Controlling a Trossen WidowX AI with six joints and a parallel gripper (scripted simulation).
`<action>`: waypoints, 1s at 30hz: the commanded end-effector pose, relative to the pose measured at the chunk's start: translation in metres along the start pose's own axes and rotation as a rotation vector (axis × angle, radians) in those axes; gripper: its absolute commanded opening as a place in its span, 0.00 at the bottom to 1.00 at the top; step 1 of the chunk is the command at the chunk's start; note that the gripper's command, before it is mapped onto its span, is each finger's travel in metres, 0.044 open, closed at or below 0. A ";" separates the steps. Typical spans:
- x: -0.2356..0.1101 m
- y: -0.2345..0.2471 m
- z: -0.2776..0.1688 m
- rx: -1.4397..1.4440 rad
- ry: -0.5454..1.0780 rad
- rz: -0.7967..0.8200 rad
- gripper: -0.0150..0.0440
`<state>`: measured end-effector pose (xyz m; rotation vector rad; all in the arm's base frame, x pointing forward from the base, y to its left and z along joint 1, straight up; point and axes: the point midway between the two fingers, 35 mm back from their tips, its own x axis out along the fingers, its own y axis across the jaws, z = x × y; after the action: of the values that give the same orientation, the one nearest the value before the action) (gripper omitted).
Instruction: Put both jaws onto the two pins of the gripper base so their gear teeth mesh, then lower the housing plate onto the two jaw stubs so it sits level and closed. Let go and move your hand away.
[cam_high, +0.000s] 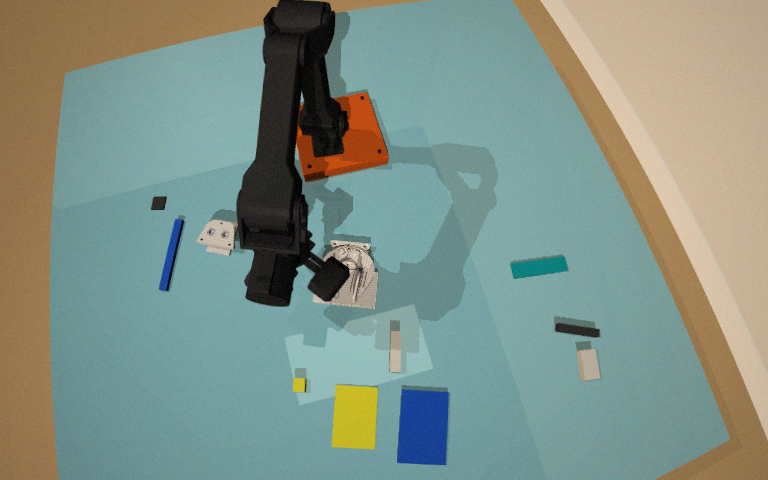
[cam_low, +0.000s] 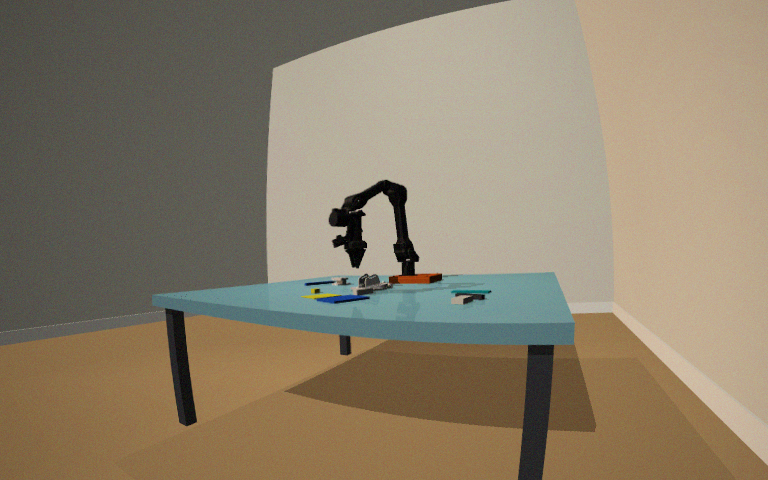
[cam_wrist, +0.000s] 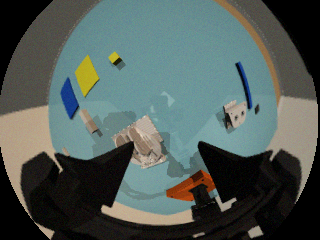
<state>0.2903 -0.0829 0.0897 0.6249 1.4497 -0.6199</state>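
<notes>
My gripper (cam_low: 355, 266) (cam_wrist: 167, 144) is open and empty, high above the table. In the wrist view its fingertips are wide apart, between the base and the housing plate. The gripper base (cam_high: 367, 300) (cam_wrist: 146, 124) is a pale ribbed piece on the table. Two pale curved jaws (cam_high: 356, 283) (cam_wrist: 144, 143) stand close side by side on it; whether their teeth mesh cannot be told. In the top view part of my hand covers the base's left side. The white housing plate (cam_high: 216, 241) (cam_low: 340, 281) (cam_wrist: 233, 118), with two round holes, lies apart from the base.
The orange arm mount (cam_high: 362, 127) (cam_low: 416, 278) (cam_wrist: 182, 191) is behind the base. A blue bar (cam_high: 171, 254) lies beyond the housing plate. A pale block (cam_high: 395, 350), yellow cube (cam_high: 299, 385), yellow sheet (cam_high: 354, 417) and blue sheet (cam_high: 423, 426) are in front. A teal bar (cam_high: 539, 267) is far right.
</notes>
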 end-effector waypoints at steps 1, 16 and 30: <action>-0.001 -0.005 0.003 0.087 0.000 -0.001 1.00; -0.004 -0.031 0.017 0.471 -0.002 -0.004 1.00; -0.007 -0.055 0.027 0.826 -0.004 -0.006 1.00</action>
<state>0.2712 -0.1362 0.0959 1.2071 1.1836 -1.1925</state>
